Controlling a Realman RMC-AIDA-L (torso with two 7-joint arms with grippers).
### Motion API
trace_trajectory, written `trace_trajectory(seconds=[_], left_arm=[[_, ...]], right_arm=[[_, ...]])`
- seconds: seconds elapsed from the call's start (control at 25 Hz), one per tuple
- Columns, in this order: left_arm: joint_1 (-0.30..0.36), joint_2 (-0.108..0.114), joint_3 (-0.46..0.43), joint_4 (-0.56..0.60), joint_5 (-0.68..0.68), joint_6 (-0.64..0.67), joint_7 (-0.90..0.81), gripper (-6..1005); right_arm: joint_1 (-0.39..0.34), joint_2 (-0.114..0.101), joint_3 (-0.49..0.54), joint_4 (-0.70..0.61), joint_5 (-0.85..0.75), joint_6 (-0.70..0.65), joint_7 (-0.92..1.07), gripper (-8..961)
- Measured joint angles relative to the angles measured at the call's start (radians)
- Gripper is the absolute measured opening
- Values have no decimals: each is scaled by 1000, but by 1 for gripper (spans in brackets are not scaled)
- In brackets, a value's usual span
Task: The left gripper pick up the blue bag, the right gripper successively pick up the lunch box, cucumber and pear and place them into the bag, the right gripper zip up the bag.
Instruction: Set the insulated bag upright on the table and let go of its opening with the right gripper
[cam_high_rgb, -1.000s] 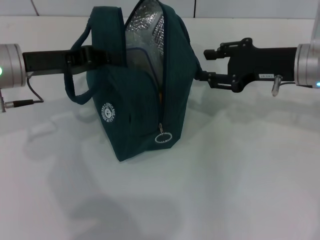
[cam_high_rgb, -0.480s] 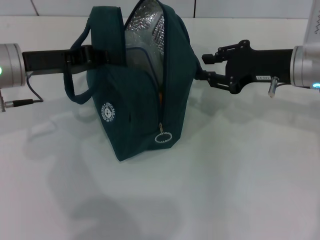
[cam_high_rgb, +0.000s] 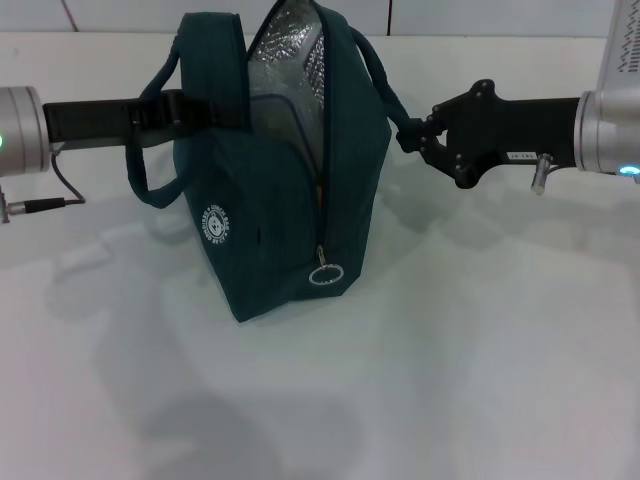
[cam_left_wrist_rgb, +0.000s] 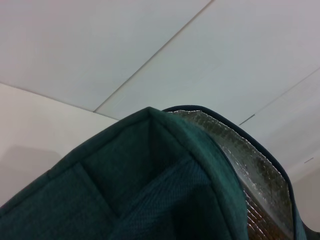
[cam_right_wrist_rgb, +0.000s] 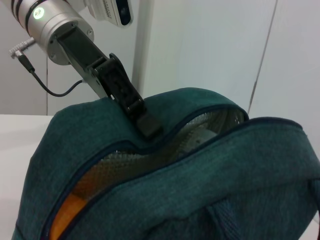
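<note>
**Bag open, zipper ring low on the near end**

From 9 o'clock the left gripper (cam_high_rgb: 200, 110) is clamped on one rim of the blue bag (cam_high_rgb: 285, 200), holding it upright on the white table (cam_high_rgb: 480, 360). The zipper line runs from the foil-lined mouth at 12 o'clock down to the ring pull (cam_high_rgb: 326, 275) near 6 o'clock. At 3 o'clock the right gripper (cam_high_rgb: 412, 135) is closing on the bag's handle (cam_high_rgb: 385, 85), the strap between its fingers. Open tabletop lies in front of the pull.

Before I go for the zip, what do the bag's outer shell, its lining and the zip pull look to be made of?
bag: outer shell looks like matte woven fabric in dark teal, weave visible up close. Lining: silvery and quilted with a shine, probably foil-type insulation. Zip pull: a pale glinting ring, likely metal, though plastic cannot be ruled out.
</note>
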Motion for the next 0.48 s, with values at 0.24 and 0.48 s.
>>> trace_trajectory(seconds=[0.24, 0.48], left_arm=[[2, 0, 0, 0, 0, 0, 0, 51], [8, -3, 0, -5, -18, 1, 13, 51]], right_arm=[[-57, 1, 0, -78, 8, -11, -1, 62], [-168, 2, -4, -221, 92, -42, -37, 61]])
